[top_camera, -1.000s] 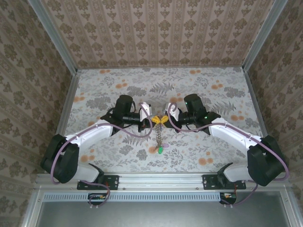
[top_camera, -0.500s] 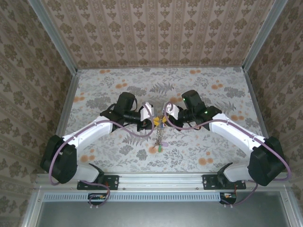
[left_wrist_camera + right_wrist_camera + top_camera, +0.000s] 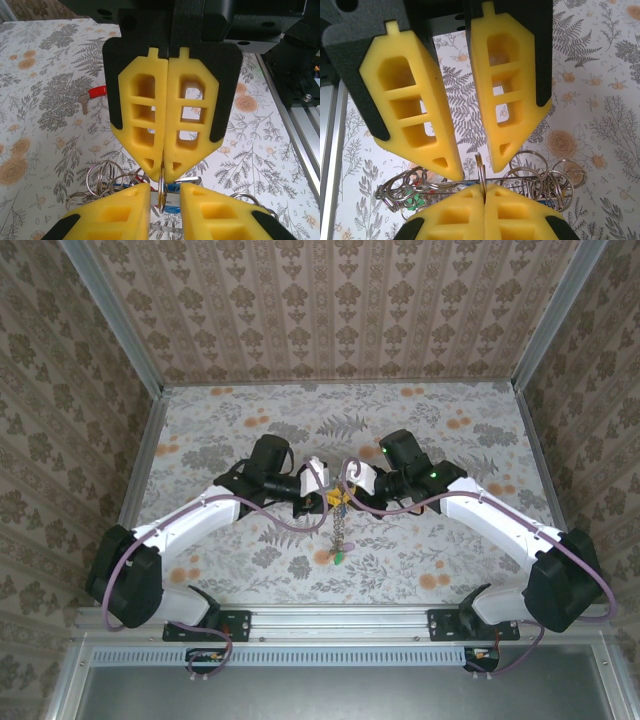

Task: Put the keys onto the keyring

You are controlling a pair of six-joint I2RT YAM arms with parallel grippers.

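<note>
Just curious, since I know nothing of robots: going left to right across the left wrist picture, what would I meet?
Red-tagged key → right hand, shut on the keyring → metal rail.

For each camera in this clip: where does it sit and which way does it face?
Top external: above, behind the bases, looking down at the table; both arms show.
Left wrist: at the left hand, facing the right hand; own fingers below.
Right wrist: facing the left hand; own fingers below.
Wrist views share the keyring.
</note>
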